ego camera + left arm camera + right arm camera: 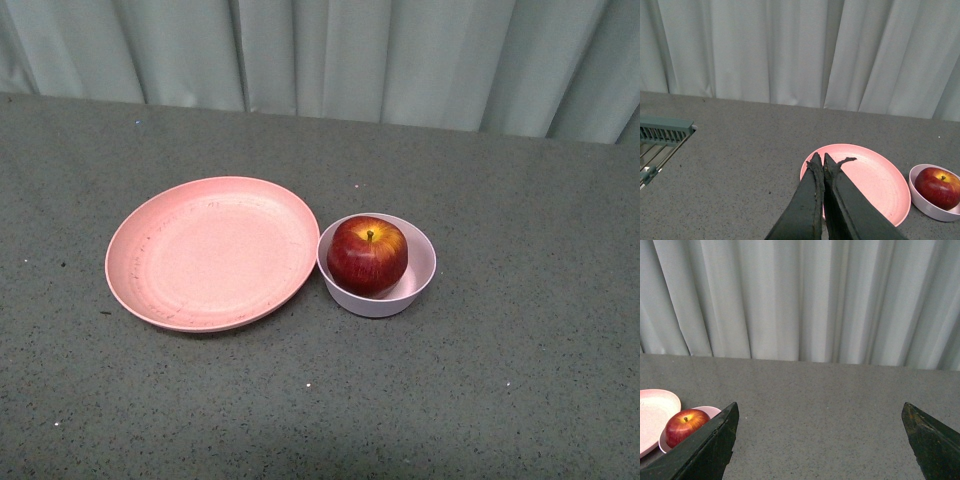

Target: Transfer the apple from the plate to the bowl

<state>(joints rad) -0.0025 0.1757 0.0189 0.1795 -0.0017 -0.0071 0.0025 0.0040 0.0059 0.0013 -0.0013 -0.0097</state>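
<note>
**A:** So, jaws first. Left gripper (820,162): fingers pressed together, no gap showing, nothing between them. Right gripper (820,440): spread wide, one finger at each side of its wrist view, nothing held.

**B:** Either arm near the work?

**A:** No. Neither arm shows in the front view. Left wrist camera looks down past its closed tips at the plate (875,185), and I can't tell how far above it they are. Right wrist camera sees the apple (686,426) off beyond one finger, well apart from it.

**B:** Where's the apple?

**A:** In the bowl (420,275). The apple (367,255) is upright, stem up, yellow patch showing, and fills most of the bowl. From the middle of the front view, the bowl is at about 3 o'clock.

**B:** Plate?

**A:** The plate (210,252) is bare, at roughly 9 o'clock from the bowl. Its rim is touching or just beside the bowl's rim; can't tell which.

**B:** Then the task is done?

**A:** I judge so. Apple off the plate, seated in the bowl, no gripper on it. Nothing left of the move as far as the views show.

**B:** Anything else around?

**A:** Grey speckled table (500,400), pale curtain (320,50) behind, and a grille-like rack (662,132) at the edge of the left wrist view.
</note>
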